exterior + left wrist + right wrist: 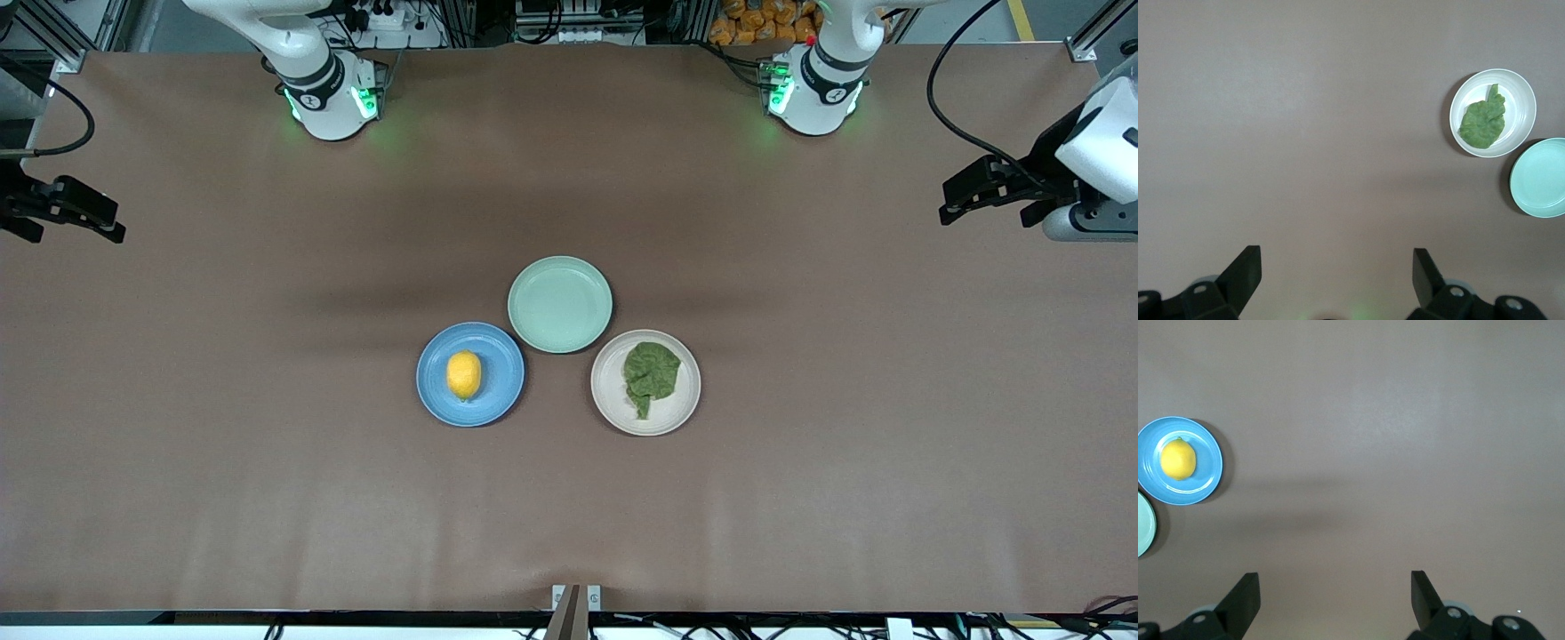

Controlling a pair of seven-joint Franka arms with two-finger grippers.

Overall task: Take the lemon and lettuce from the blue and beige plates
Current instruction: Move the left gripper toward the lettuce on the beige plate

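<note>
The yellow lemon (463,374) lies on the blue plate (502,373). The dark green lettuce (651,373) lies on the beige plate (613,396), toward the left arm's end. My left gripper (985,203) is open and empty, up over bare table at the left arm's end. Its wrist view shows its open gripper (1336,260), the lettuce (1483,120) and the beige plate (1521,100). My right gripper (76,224) is open and empty over bare table at the right arm's end. Its wrist view shows its open gripper (1335,581), the lemon (1178,459) and the blue plate (1207,463).
An empty pale mint-green plate (560,304) sits between the two plates, farther from the front camera, almost touching both. It also shows in the left wrist view (1539,177) and at the edge of the right wrist view (1143,523). The brown table (267,462) surrounds the plates.
</note>
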